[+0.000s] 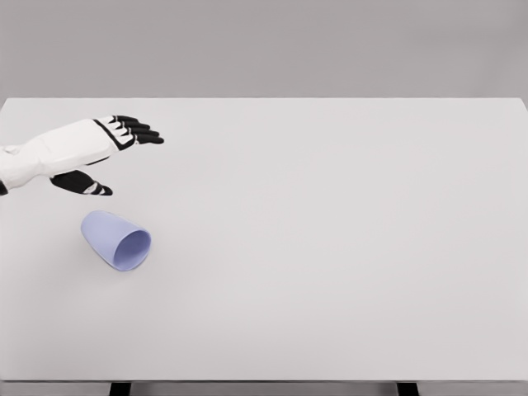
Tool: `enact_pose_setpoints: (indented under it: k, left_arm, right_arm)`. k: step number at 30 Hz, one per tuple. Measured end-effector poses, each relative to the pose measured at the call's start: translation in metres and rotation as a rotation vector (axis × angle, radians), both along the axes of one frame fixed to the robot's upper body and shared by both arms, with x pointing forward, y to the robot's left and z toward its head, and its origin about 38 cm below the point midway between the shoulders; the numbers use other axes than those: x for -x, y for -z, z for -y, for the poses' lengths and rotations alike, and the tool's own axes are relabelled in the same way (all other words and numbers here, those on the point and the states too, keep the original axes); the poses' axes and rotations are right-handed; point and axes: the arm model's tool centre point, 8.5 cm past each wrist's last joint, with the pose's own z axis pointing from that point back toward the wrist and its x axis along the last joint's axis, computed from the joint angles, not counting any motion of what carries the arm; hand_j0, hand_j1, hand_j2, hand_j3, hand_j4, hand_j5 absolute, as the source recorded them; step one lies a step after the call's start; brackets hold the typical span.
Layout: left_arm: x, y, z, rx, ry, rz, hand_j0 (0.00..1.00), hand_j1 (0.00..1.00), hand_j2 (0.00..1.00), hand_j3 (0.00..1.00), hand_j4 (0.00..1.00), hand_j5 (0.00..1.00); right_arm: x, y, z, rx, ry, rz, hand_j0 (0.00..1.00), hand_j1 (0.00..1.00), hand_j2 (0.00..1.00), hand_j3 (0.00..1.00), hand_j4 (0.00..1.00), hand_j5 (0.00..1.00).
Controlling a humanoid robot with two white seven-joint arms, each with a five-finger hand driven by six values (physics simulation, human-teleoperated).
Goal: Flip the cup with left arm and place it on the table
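Pale lavender plastic, by the look of it: the cup [116, 240] lies on its side on the white table [330, 247], in the near left part of the top, with its open mouth turned toward the viewer and slightly to the right and its closed base pointing away and to the left. Lying so, it cannot hold anything and must be turned through a quarter circle before it can stand. The left hand [99, 153] hangs above the table just beyond the cup and a little to its left, apart from it, its white forearm entering from the left edge. The four black fingers [139, 132] are stretched out almost straight, pointing right, and the thumb [82, 183] drops below them toward the cup; the gap between thumb and fingers is wide and nothing lies in it. That spread reads as a pre-grasp posture, opened broadly enough to straddle the cup's wall. Judged from this arrangement, the task is at its beginning: the hand must descend toward the cup, close round its side, rotate it mouth-up and set the base on the table. A rounded wall on a smooth surface may roll away if nudged from one side first. The right arm does not appear
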Motion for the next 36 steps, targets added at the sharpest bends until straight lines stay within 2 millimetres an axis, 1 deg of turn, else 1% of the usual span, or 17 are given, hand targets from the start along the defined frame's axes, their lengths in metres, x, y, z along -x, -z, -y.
enact_pose_setpoints:
  k: [6, 9, 12, 14, 16, 17, 19, 21, 24, 28, 30, 33, 36]
  left_arm:
    - [0.000, -0.001, -0.002, -0.005, -0.004, 0.003, 1.00, 1.00, 1.00, 1.00, 1.00, 1.00]
    - [-0.002, -0.010, -0.006, -0.024, -0.011, 0.018, 1.00, 1.00, 1.00, 1.00, 1.00, 1.00]
    - [-0.005, -0.026, -0.031, -0.100, -0.053, 0.023, 1.00, 1.00, 1.00, 1.00, 1.00, 1.00]
    - [-0.008, -0.037, -0.054, -0.145, -0.103, 0.020, 1.00, 1.00, 1.00, 1.00, 1.00, 1.00]
    - [-0.001, -0.044, -0.078, -0.211, -0.142, -0.006, 1.00, 1.00, 1.00, 1.00, 1.00, 1.00]
    - [0.004, -0.046, -0.087, -0.251, -0.148, -0.026, 1.00, 1.00, 1.00, 1.00, 1.00, 1.00]
    - [0.014, -0.042, -0.093, -0.316, -0.135, -0.067, 1.00, 1.00, 1.00, 1.00, 1.00, 1.00]
    - [0.021, -0.033, -0.093, -0.352, -0.116, -0.109, 1.00, 1.00, 1.00, 1.00, 1.00, 1.00]
    - [0.027, -0.019, -0.086, -0.367, -0.082, -0.148, 1.00, 1.00, 1.00, 1.00, 1.00, 1.00]
    - [0.028, 0.001, -0.057, -0.321, -0.009, -0.166, 1.00, 1.00, 1.00, 1.00, 1.00, 1.00]
    - [0.029, 0.008, -0.048, -0.307, 0.013, -0.175, 1.00, 1.00, 1.00, 1.00, 1.00, 1.00]
    - [0.037, 0.027, -0.042, -0.266, 0.034, -0.232, 1.00, 1.00, 1.00, 1.00, 1.00, 1.00]
    - [0.040, 0.035, -0.041, -0.204, 0.026, -0.244, 1.00, 1.00, 1.00, 1.00, 1.00, 1.00]
  right_arm:
    - [0.003, 0.000, 0.000, 0.000, 0.002, -0.009, 1.00, 1.00, 1.00, 1.00, 1.00, 1.00]
    - [0.003, 0.000, 0.000, 0.001, 0.002, -0.010, 1.00, 1.00, 1.00, 1.00, 1.00, 1.00]
    - [0.003, 0.000, 0.000, 0.001, 0.002, -0.011, 1.00, 1.00, 1.00, 1.00, 1.00, 1.00]
    - [0.003, 0.000, 0.000, 0.002, 0.002, -0.011, 1.00, 1.00, 1.00, 1.00, 1.00, 1.00]
    - [0.003, 0.000, 0.000, 0.002, 0.002, -0.011, 1.00, 1.00, 1.00, 1.00, 1.00, 1.00]
    - [0.003, 0.000, 0.000, 0.002, 0.002, -0.011, 1.00, 1.00, 1.00, 1.00, 1.00, 1.00]
    - [0.003, 0.000, 0.000, 0.002, 0.002, -0.011, 1.00, 1.00, 1.00, 1.00, 1.00, 1.00]
    - [0.003, 0.000, 0.000, 0.002, 0.002, -0.011, 1.00, 1.00, 1.00, 1.00, 1.00, 1.00]
    - [0.003, 0.000, 0.000, 0.002, 0.002, -0.011, 1.00, 1.00, 1.00, 1.00, 1.00, 1.00]
    - [0.003, 0.000, 0.000, 0.002, 0.002, -0.011, 1.00, 1.00, 1.00, 1.00, 1.00, 1.00]
    - [0.003, 0.000, 0.000, 0.002, 0.002, -0.011, 1.00, 1.00, 1.00, 1.00, 1.00, 1.00]
    - [0.003, 0.000, 0.000, 0.002, 0.002, -0.011, 1.00, 1.00, 1.00, 1.00, 1.00, 1.00]
    - [0.003, 0.000, 0.000, 0.002, 0.002, -0.011, 1.00, 1.00, 1.00, 1.00, 1.00, 1.00]
